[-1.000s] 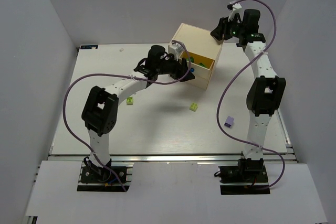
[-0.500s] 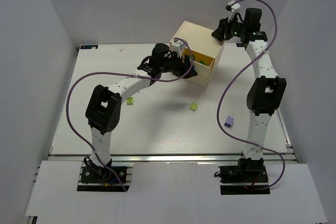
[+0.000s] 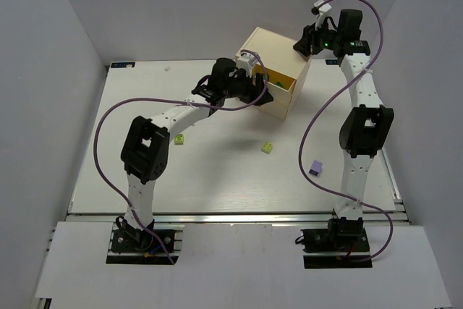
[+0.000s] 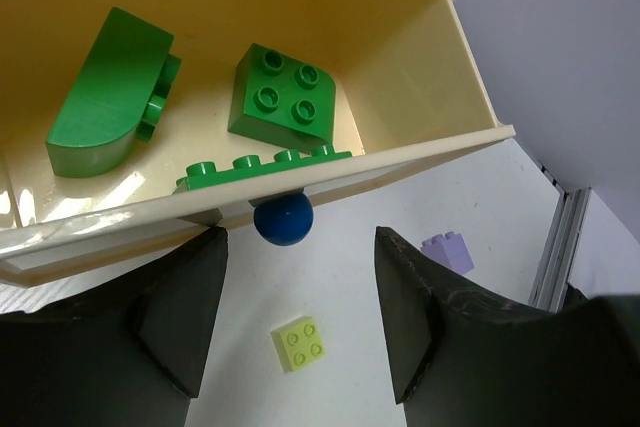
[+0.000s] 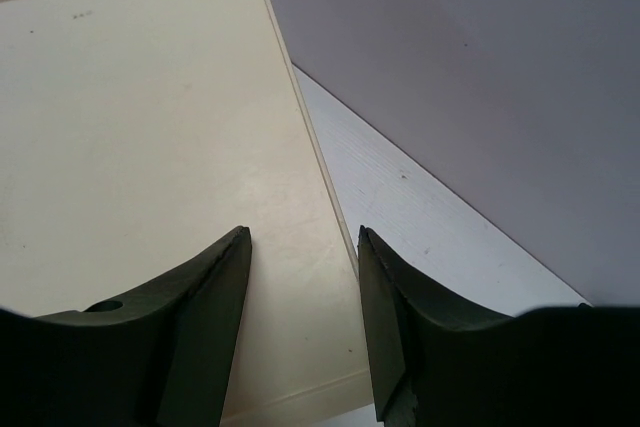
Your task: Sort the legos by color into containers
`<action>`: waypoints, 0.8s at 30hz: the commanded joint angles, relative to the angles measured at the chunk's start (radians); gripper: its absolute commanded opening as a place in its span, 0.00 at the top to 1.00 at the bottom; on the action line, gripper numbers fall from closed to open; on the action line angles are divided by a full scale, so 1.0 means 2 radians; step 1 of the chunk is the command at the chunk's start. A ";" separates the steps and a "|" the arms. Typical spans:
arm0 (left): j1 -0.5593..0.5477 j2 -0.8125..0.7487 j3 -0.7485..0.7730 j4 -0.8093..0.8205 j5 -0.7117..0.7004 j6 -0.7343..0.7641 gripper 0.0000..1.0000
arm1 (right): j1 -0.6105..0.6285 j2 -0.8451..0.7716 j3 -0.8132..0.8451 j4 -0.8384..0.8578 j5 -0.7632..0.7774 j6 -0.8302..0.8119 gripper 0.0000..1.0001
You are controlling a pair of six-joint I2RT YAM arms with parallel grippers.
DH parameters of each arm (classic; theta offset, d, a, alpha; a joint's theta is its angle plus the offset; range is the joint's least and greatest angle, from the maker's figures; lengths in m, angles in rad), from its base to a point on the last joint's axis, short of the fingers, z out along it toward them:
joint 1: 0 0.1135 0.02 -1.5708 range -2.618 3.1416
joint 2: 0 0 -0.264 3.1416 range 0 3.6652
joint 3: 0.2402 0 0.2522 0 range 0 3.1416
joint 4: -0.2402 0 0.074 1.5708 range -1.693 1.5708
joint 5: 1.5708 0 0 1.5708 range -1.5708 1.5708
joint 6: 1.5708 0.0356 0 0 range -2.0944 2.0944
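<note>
The cream chest (image 3: 278, 56) stands at the back of the table with its top drawer (image 4: 440, 57) pulled out. Three dark green legos lie in it: a curved one (image 4: 105, 97), a sloped square one (image 4: 280, 97) and a long one (image 4: 265, 165) against the front wall. My left gripper (image 4: 300, 247) hovers open and empty by the drawer's blue knob (image 4: 283, 219). On the table lie a lime lego (image 3: 268, 147), a second lime lego (image 3: 179, 139) and a lavender lego (image 3: 315, 168). My right gripper (image 5: 303, 237) stands open and empty over the chest's top (image 5: 150, 147).
The white side walls enclose the table on the left, right and back. The chest's far right edge lies close to the back wall. A metal rail (image 4: 560, 247) runs along the table's right edge.
My left gripper has shifted a little to the right and back, closer over the open drawer. The right arm has barely moved.
</note>
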 commanded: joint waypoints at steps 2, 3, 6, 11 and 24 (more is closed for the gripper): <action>0.004 0.007 0.034 0.054 -0.043 0.013 0.29 | 0.010 0.028 -0.001 -0.108 -0.035 0.003 0.48; 0.004 0.006 0.033 0.057 -0.042 0.013 0.29 | 0.010 0.029 -0.001 -0.113 -0.036 0.003 0.48; 0.004 0.009 0.034 0.064 -0.040 0.013 0.29 | 0.011 0.032 -0.001 -0.122 -0.041 -0.001 0.48; 0.004 0.009 0.035 0.070 -0.041 0.016 0.29 | 0.021 0.033 -0.001 -0.133 -0.055 -0.005 0.48; 0.004 0.019 0.049 0.085 -0.049 0.020 0.29 | 0.014 0.031 -0.008 -0.153 -0.076 -0.007 0.49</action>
